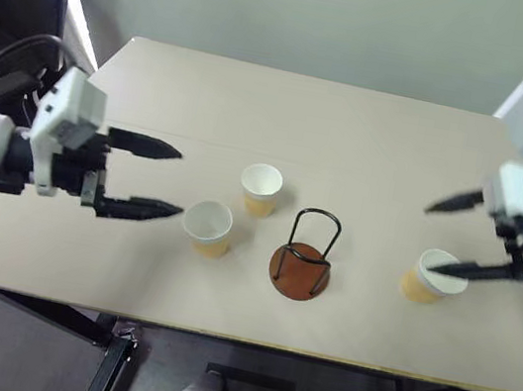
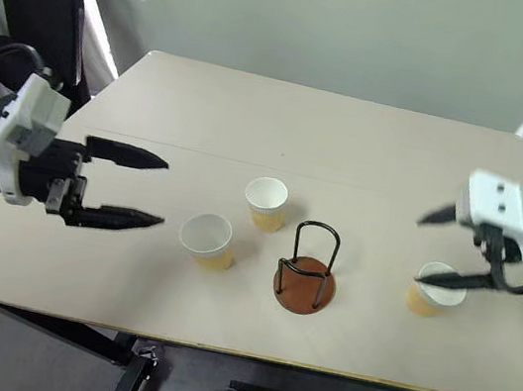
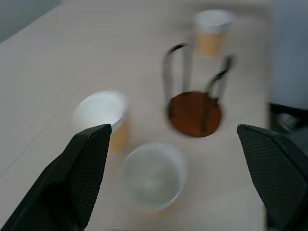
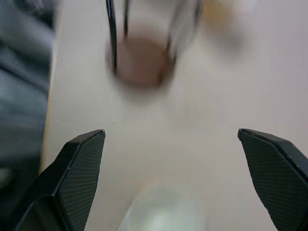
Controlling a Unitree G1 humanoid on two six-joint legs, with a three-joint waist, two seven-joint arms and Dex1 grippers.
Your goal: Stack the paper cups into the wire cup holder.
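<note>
Three cups stand upright on the counter (image 1: pixel 372 134): two (image 1: pixel 207 227) (image 1: pixel 260 190) left of the empty holder (image 1: pixel 303 255), one (image 1: pixel 429 276) right. Both hands, left (image 1: pixel 159 178) and right (image 1: pixel 447 237), hover spread, holding nothing.

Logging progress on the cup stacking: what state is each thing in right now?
Wire cup holder: upright, empty.
Middle paper cup: upright, loose on the table.
Left paper cup: upright, loose.
Right paper cup: upright, unheld.
Left gripper: jaws open, empty.
Right gripper: jaws open, empty.
</note>
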